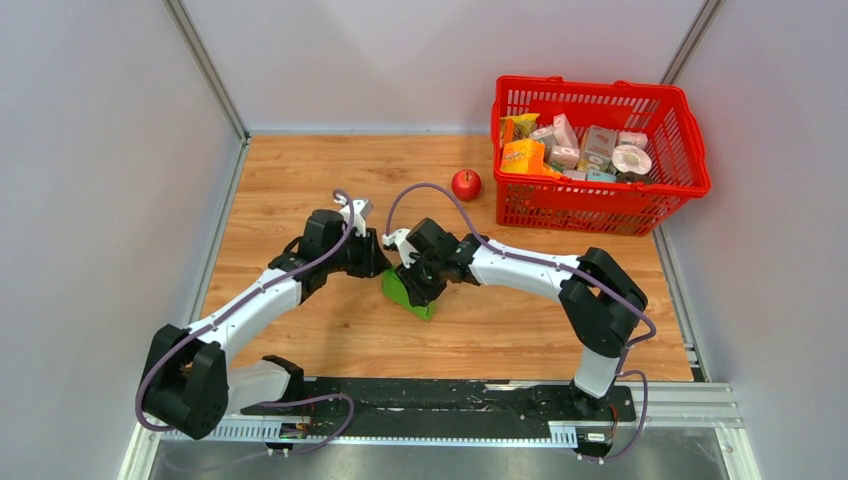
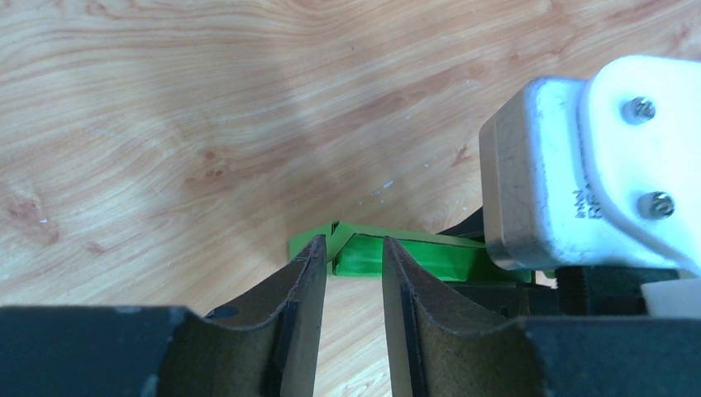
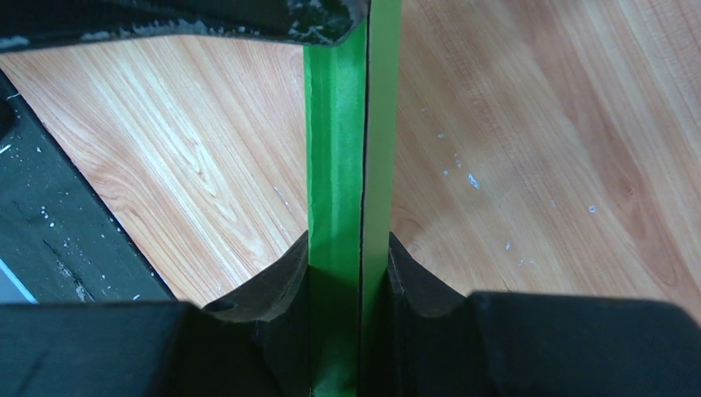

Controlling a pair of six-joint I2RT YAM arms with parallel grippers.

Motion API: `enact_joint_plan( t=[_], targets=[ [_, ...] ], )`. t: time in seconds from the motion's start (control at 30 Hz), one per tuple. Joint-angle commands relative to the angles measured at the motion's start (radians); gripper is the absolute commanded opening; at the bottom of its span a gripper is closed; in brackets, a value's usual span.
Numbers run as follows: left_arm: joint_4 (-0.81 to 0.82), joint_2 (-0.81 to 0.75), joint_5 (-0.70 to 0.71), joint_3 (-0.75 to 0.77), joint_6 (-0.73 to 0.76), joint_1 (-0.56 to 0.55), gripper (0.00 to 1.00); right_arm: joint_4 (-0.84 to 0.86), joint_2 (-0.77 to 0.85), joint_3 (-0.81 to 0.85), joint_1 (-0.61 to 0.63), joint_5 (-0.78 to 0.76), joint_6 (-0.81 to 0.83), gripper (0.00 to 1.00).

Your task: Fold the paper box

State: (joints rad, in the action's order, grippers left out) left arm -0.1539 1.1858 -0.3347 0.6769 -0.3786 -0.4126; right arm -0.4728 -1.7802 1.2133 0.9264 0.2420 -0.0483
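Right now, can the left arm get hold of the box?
Probably yes. The left gripper is open, and the box edge lies just past its fingertips with nothing between. The right gripper, shut on the box, crowds in close beside it, so room is tight.

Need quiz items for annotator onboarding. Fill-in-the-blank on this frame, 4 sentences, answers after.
1. The right gripper is ___ on the paper box.
2. The left gripper is ___, holding nothing.
3. In the top view, the apple lies to the ___ of the basket.
4. The paper box's colour is ___.

Missing words: shut; open; left; green.
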Motion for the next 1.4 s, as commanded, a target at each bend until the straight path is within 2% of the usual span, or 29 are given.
enact_joint_plan(
  t=[0.0, 0.17, 0.43, 0.67, 0.8, 1.0, 1.1, 1.17, 1.23, 1.3, 1.37],
  targets=[
    [0.011, -0.041, 0.003, -0.039, 0.026, -0.006, 0.39, 0.045, 0.021, -0.003, 0.002, 0.014, 0.001, 0.08],
    [0.046, -0.077, 0.013, -0.085, 0.012, -0.006, 0.36, 0.051, 0.022, -0.005, 0.002, 0.022, -0.002, 0.08],
    [0.066, -0.045, 0.025, -0.060, 0.006, -0.006, 0.42, 0.051, 0.016, -0.006, 0.002, 0.029, -0.002, 0.08],
    [0.060, -0.003, 0.054, -0.007, 0.017, -0.006, 0.43, 0.053, 0.016, -0.006, 0.003, 0.029, -0.001, 0.08],
    [0.074, 0.014, 0.039, 0.001, 0.009, -0.006, 0.39, 0.048, 0.008, -0.003, 0.005, 0.025, 0.002, 0.08],
    [0.074, 0.012, 0.026, -0.005, 0.012, -0.008, 0.23, 0.048, 0.004, 0.003, 0.006, 0.004, -0.001, 0.08],
    [0.051, -0.008, 0.037, -0.004, 0.018, -0.017, 0.18, 0.033, -0.008, 0.015, 0.015, -0.018, 0.002, 0.08],
    [0.028, -0.023, 0.045, 0.003, 0.029, -0.023, 0.19, 0.023, -0.022, 0.025, 0.026, -0.032, 0.005, 0.08],
    [-0.001, -0.028, 0.068, 0.019, 0.032, -0.031, 0.31, 0.019, -0.030, 0.031, 0.029, -0.036, 0.007, 0.08],
    [-0.006, -0.031, 0.079, 0.024, 0.037, -0.031, 0.36, 0.019, -0.030, 0.032, 0.031, -0.036, 0.007, 0.08],
    [-0.007, -0.029, 0.086, 0.026, 0.038, -0.031, 0.37, 0.022, -0.027, 0.031, 0.032, -0.036, 0.008, 0.08]
  ],
)
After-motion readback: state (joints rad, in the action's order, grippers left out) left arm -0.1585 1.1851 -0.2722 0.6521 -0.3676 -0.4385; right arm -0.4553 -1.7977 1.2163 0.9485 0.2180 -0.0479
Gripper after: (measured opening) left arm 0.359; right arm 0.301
